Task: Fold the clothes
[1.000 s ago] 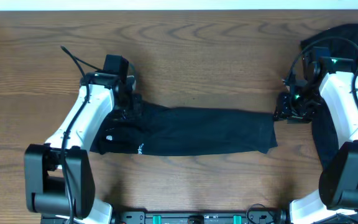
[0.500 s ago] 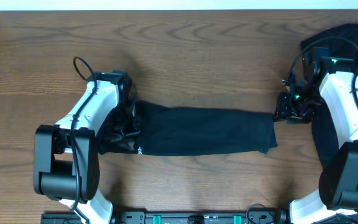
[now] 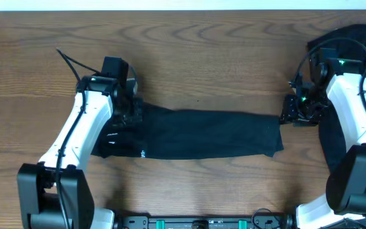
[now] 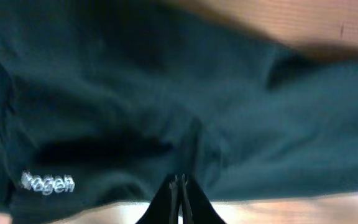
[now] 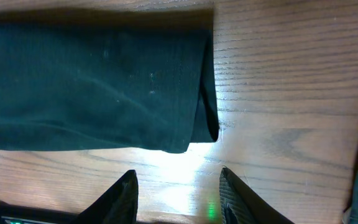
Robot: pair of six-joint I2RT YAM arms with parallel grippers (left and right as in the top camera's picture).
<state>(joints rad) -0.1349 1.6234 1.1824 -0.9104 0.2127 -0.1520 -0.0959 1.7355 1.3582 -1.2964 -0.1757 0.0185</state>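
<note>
We see the clothes (image 3: 202, 133) lying as one long black band across the middle of the wooden counter (image 3: 202, 57), running from left to right and flat along most of its length; its left end is rumpled and wider, its right end squared off in a neat layered edge.

The left tool (image 3: 133, 116) hovers above that rumpled left end; in the left wrist view its fingers (image 4: 178, 190) are pressed together tip to tip right over the black cloth (image 4: 166, 93); whether any cloth is caught between them we cannot tell; short white lettering (image 4: 47, 183) shows near the hem, to the left of the tips.

The right tool (image 3: 295, 113) sits just beside the band's right end, over bare wood; in its own view the fingers stand apart (image 5: 178, 193), nothing between them, and the folded edge of the clothes (image 5: 73, 81) lies just ahead.

A dark heap of cloth (image 3: 354, 35) lies at the counter's far right corner, beneath the right arm.
</note>
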